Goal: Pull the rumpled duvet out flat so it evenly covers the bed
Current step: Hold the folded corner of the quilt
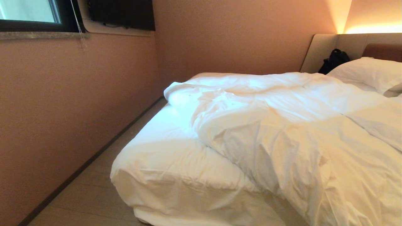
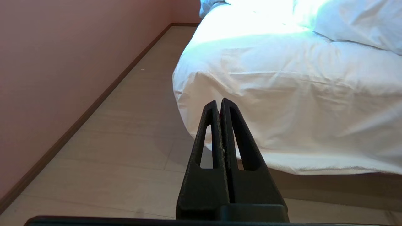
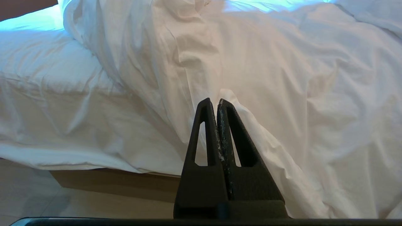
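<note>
The rumpled white duvet (image 1: 282, 125) lies bunched diagonally across the bed (image 1: 163, 163), leaving the near left corner of the sheeted mattress bare; it hangs over the near edge on the right. Neither arm shows in the head view. My left gripper (image 2: 219, 102) is shut and empty, pointing at the bare mattress corner (image 2: 282, 94) from short of it, above the floor. My right gripper (image 3: 213, 102) is shut and empty too, held a little before the hanging fold of the duvet (image 3: 282, 78).
A pink wall (image 1: 62, 110) runs along the bed's left side with a narrow strip of pale floor (image 1: 94, 188) between. White pillows (image 1: 370, 73) and a black bag (image 1: 334, 59) sit by the beige headboard (image 1: 323, 50). The tan bed base (image 3: 110, 180) shows below the sheet.
</note>
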`<state>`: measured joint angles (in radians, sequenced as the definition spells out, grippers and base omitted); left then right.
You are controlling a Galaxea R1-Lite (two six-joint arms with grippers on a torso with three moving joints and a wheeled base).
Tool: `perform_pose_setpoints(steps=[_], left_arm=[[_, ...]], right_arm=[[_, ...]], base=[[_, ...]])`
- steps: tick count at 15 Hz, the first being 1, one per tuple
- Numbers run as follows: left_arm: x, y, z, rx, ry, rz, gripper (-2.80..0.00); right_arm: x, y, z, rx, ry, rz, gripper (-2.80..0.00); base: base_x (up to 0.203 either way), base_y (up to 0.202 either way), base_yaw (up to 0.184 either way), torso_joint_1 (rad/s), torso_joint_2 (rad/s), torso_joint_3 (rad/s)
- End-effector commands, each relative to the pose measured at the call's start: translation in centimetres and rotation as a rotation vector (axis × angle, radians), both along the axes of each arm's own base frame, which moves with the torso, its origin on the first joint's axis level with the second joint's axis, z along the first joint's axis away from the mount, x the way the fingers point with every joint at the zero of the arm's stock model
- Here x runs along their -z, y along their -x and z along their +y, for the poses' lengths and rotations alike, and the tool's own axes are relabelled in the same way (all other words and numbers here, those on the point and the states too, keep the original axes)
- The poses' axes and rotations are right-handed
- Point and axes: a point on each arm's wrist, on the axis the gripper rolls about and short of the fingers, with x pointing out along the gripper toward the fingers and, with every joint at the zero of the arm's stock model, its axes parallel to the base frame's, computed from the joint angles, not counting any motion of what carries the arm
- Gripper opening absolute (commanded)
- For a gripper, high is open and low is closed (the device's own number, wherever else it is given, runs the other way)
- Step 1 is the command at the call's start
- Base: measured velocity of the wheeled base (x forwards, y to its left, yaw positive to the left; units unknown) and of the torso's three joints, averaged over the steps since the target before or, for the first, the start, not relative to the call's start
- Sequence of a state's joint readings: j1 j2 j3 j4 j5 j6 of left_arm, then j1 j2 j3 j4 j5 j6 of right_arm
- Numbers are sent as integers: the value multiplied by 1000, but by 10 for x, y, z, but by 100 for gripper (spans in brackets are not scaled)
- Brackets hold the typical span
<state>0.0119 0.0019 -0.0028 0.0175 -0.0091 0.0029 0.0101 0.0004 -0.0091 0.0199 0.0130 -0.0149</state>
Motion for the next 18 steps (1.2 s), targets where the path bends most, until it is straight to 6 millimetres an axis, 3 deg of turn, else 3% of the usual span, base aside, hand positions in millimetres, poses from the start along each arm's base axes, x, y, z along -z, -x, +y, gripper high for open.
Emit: perform_pose_setpoints(steps=[1,7,9,11,14,18], left_arm=[[0,0,0,0,0,-1,-280],[0,0,0,0,0,-1,-280],[0,0,0,0,0,-1,-280],[0,0,0,0,0,0,-280],[0,0,0,0,0,-1,-280],[0,0,0,0,0,-1,-280]], right_arm=[[0,0,0,-1,0,0,-280],[0,1,0,1,9,7,-280],[-9,3,0,-2,9,11,-280],[-31,8,1,-37,-16,28,-280],[-59,-12,3,-113,-118,184,-280],[-78,-53,5,-154,-197,297,-280]], base=[[0,0,0,0,0,0],[0,0,0,0,0,0],[0,0,0,0,0,0],[0,0,0,0,0,0],[0,0,0,0,0,0],[0,0,0,0,0,0]])
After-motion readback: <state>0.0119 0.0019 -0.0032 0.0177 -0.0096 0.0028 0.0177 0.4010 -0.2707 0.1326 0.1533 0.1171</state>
